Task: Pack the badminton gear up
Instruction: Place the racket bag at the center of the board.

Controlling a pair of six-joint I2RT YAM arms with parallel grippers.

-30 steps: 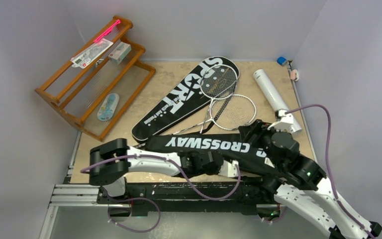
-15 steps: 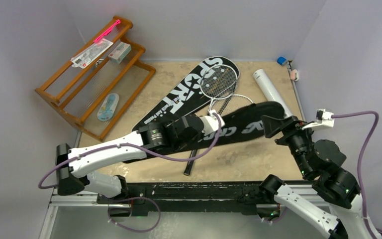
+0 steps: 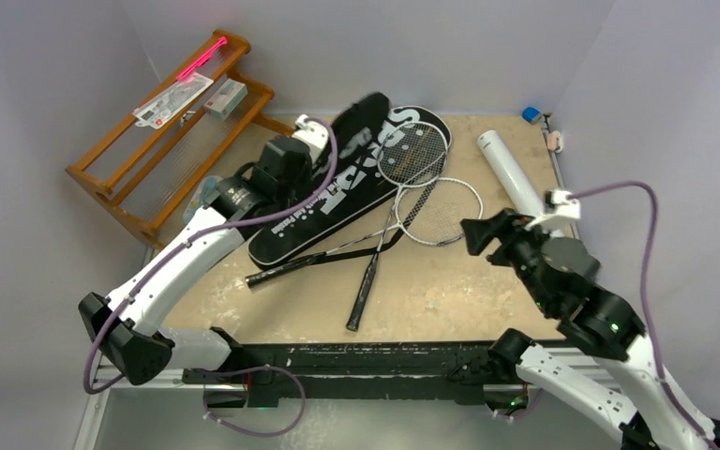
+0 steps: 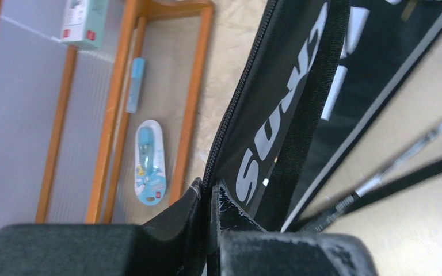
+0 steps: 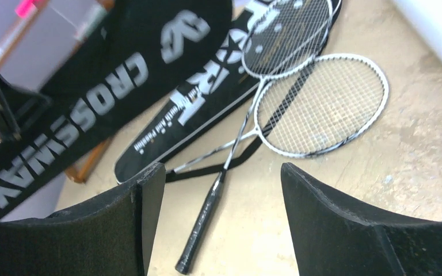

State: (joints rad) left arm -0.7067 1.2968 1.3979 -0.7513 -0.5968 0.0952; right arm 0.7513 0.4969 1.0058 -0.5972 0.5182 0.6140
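My left gripper [image 3: 330,131] is shut on the zipper edge of the black "CROSSWAY" cover [image 4: 282,103], held up in the air at the back left, near the rack. The black "SPORT" cover [image 3: 333,202] lies flat on the table. Two thin-framed rackets cross beside it, heads [image 3: 443,211] to the right and one black handle [image 5: 201,230] pointing to the front. A long white tube [image 3: 511,173] lies at the back right. Over the right side of the table my right gripper [image 5: 221,190] hangs open and holds nothing, pointing at the rackets.
An orange-brown wooden rack [image 3: 169,159] stands at the back left, carrying small packets and a pink stick [image 3: 199,59]. A light blue packet [image 4: 151,164] lies on its lowest shelf. A small blue object [image 3: 532,114] sits in the back right corner.
My left arm has swung the "CROSSWAY" cover from the front of the table up to the back left, uncovering the racket handles. The right gripper, earlier at the cover's end, now stands apart from it.
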